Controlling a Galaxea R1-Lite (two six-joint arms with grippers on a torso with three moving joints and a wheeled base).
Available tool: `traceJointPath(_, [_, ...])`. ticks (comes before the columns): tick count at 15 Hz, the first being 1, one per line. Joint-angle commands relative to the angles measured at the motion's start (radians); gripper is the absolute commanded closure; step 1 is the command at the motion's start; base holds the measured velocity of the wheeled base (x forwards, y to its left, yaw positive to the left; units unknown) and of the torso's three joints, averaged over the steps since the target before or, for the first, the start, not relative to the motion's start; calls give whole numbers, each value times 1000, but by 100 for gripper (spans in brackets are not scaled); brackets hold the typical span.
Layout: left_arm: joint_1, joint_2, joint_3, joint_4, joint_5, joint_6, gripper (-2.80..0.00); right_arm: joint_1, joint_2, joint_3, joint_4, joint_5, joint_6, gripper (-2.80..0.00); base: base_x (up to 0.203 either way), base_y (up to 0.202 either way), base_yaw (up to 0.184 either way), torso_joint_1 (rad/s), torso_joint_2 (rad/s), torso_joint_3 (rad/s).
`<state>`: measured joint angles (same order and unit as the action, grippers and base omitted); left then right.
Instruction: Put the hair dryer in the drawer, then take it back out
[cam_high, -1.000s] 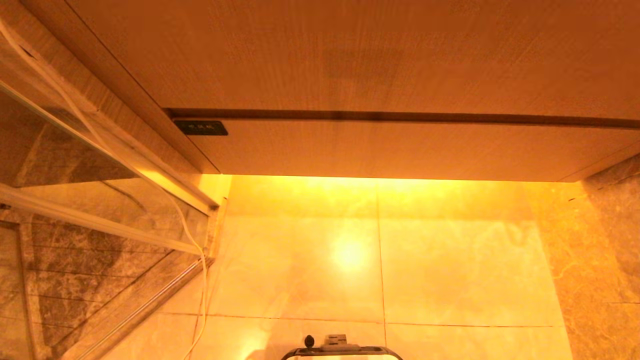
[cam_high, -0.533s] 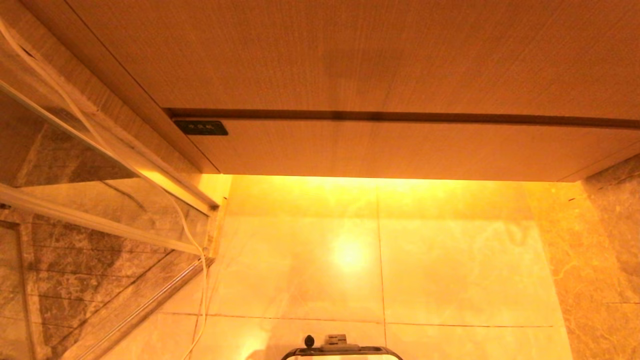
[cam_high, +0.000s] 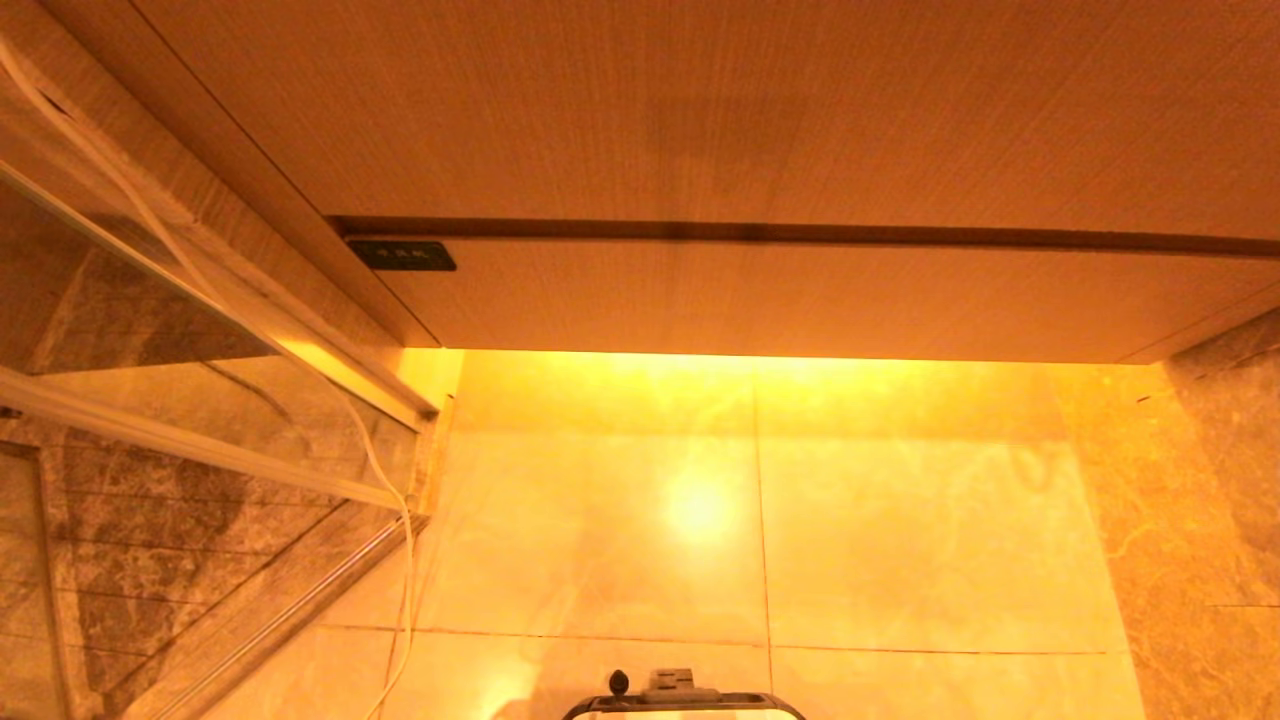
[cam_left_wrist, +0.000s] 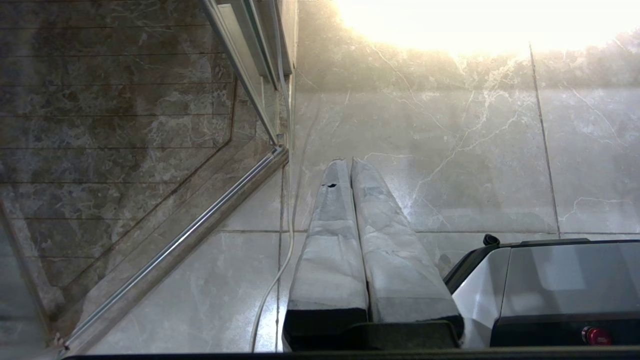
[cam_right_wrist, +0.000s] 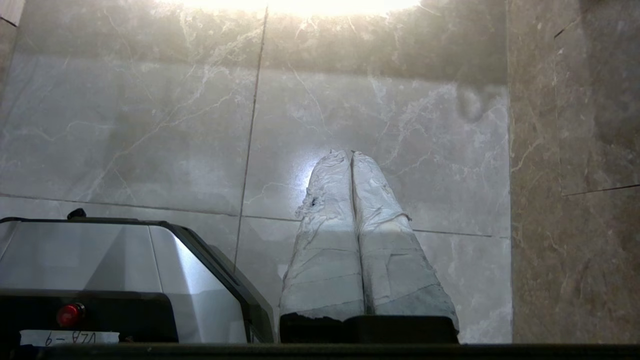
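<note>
The left gripper (cam_left_wrist: 351, 161) hangs over the marble floor (cam_left_wrist: 450, 150) with its two wrapped fingers (cam_left_wrist: 330, 225) pressed together, nothing between them. The right gripper (cam_right_wrist: 351, 152) does the same on its side — fingers (cam_right_wrist: 385, 240) closed tip to tip, empty, pointing down at the tiles. Beside each gripper sits a corner of the robot's base (cam_left_wrist: 550, 280).

In the head view neither arm shows. The drawer (cam_high: 780, 300) is pushed in, its plain light-wood front flush under the desk (cam_high: 700, 110), with a thin dark gap between them. A small dark label plate (cam_high: 401, 256) sits at the front's left end; its writing is too small to read. The drawer's long axis runs left to right across the view, its front facing the robot, and its right end is cut off by the frame edge. Its inside is hidden — the hair dryer shows in no view.

To the left, a glass shower door (cam_high: 150, 400) in a metal frame meets the floor, and a thin white cable (cam_high: 405, 560) trails down along it.
</note>
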<state>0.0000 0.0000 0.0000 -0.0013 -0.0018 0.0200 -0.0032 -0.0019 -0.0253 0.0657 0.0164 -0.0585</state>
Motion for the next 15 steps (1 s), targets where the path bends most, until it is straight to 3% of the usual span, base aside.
traceJointPath(1, [0,0,2,0,0,0,0,0,2,1,0,0,0,0,0,0,0,0,0,0])
traceJointPath(15, [0,0,2,0,0,0,0,0,2,-1,3,0,2,0,0,0,0,0,0,0])
